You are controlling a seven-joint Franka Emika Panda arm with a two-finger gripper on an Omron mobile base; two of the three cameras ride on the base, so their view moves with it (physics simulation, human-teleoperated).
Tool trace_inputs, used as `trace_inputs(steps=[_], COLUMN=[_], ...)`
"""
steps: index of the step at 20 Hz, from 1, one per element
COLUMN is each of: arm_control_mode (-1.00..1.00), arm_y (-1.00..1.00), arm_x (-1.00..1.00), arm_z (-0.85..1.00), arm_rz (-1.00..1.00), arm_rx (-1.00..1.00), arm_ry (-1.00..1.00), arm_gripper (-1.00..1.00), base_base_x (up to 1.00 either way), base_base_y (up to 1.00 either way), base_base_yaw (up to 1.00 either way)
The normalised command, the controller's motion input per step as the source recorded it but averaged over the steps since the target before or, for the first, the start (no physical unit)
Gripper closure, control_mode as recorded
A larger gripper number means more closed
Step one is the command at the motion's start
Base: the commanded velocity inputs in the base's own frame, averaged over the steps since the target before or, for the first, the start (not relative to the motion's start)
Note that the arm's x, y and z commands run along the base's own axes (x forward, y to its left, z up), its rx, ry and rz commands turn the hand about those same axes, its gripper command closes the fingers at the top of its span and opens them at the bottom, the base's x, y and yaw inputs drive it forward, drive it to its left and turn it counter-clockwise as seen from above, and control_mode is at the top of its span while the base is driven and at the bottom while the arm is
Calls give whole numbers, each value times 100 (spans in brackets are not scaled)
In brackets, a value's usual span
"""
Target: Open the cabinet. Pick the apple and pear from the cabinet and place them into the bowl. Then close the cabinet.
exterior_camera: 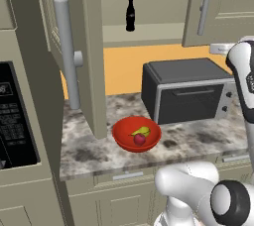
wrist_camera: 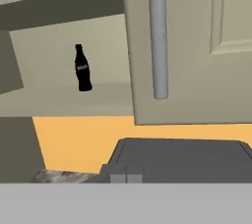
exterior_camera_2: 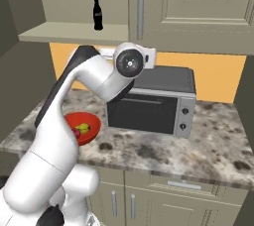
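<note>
Above the counter you have the large grey-beige wall cabinet (exterior_camera: 89, 46) with recessed-panel doors and long grey vertical bar handles. Its left door stands swung wide open, edge-on to you in the left base view; its right door (exterior_camera_2: 191, 9) is closed. On the open shelf you find a dark cola bottle (exterior_camera: 130, 15), upright and alone near the back wall.

Below it you have the speckled grey-brown stone countertop (exterior_camera_2: 198, 145), backed by an orange wall strip.

Next in size, you have a dark grey toaster oven (exterior_camera: 186, 91) with a silver control panel, sitting on the counter under the closed door.

The white arm (exterior_camera_2: 74, 101) with dark joints rises in front of the counter and bends toward the oven top. The claw (wrist_camera: 125, 178) sits low at the bottom of the hand view, its two light grey tips pressed together with nothing between them, just above the oven and facing the closed door's handle.

To the left of the oven you have the wide, shallow, glossy red bowl (exterior_camera: 124, 136) on the counter, near the foot of the open door.

Inside the bowl you have the small yellow-green pear (exterior_camera: 141, 132) and, touching it, the small round dark-red apple (exterior_camera: 140, 140).
</note>
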Motion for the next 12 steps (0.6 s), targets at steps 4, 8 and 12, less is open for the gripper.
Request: trace_inputs(steps=[4, 8, 12], arm_control_mode=[-100, -100, -100], arm_y=[19, 32, 27], arm_x=[-60, -63, -57], arm_z=[27, 15, 3], arm_rz=[0, 0, 0], arm_rx=[-3, -4, -3], arm_ry=[0, 0, 0], arm_gripper=[100, -100, -100], base_base_x=[0, 0, 0], base_base_y=[0, 0, 0], base_base_yaw=[0, 0, 0])
